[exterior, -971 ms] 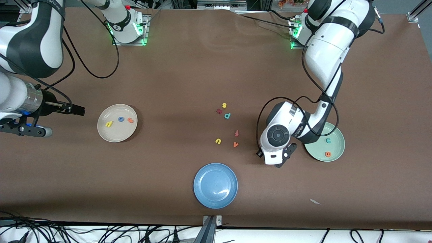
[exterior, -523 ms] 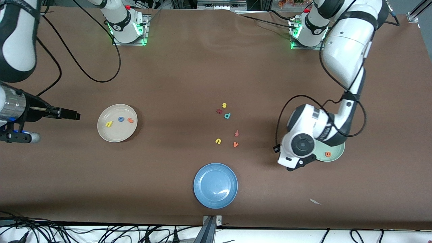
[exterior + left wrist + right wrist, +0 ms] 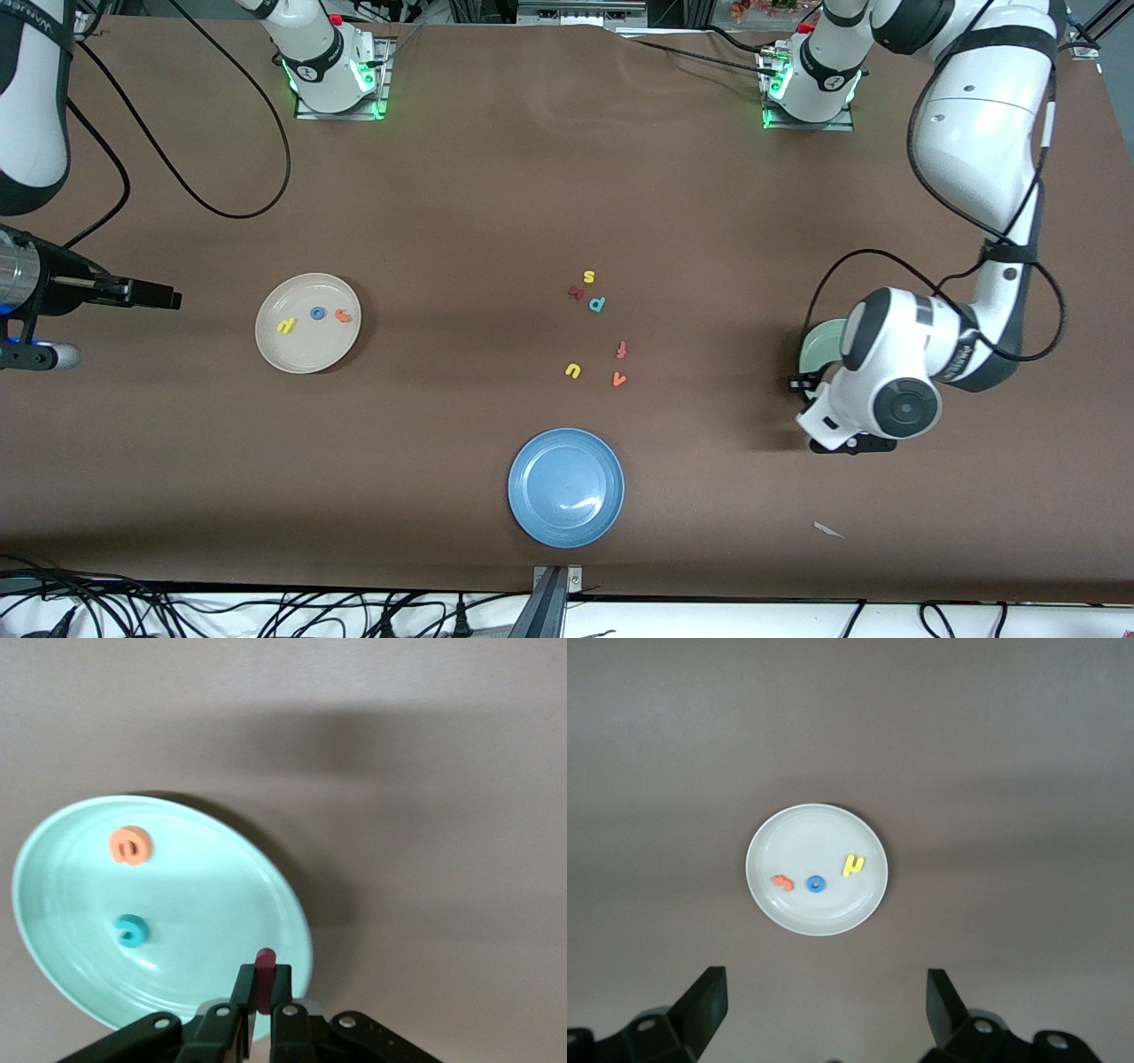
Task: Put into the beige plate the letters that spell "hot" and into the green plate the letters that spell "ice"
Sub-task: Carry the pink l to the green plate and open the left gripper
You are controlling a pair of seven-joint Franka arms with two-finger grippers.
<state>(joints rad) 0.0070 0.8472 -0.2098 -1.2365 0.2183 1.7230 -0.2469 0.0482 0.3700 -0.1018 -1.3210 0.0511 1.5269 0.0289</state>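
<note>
- The left gripper [image 3: 262, 1014] is clamped on the dark red i [image 3: 264, 973], over the green plate's [image 3: 53, 979] rim.
- The teal c [image 3: 131, 930] and orange e [image 3: 130, 846] lie in that plate.
- The right gripper [image 3: 824, 1005], fingers apart, waits at the right arm's end of the table.
- The beige plate [image 3: 275, 350] holds h [image 3: 285, 326], o [image 3: 317, 313] and t [image 3: 343, 315].
- The brown table [image 3: 496, 195] also carries spare letters [image 3: 596, 304] and a blue plate [image 3: 532, 518].
- Since a second ago, the left gripper has moved from beside the green plate to over it.

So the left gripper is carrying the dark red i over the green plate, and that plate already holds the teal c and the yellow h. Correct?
Not quite. Beside the teal c in the green plate lies an orange e, not a yellow h, as the left wrist view shows. The left gripper does hold the dark red i in shut fingers over that plate.
</note>
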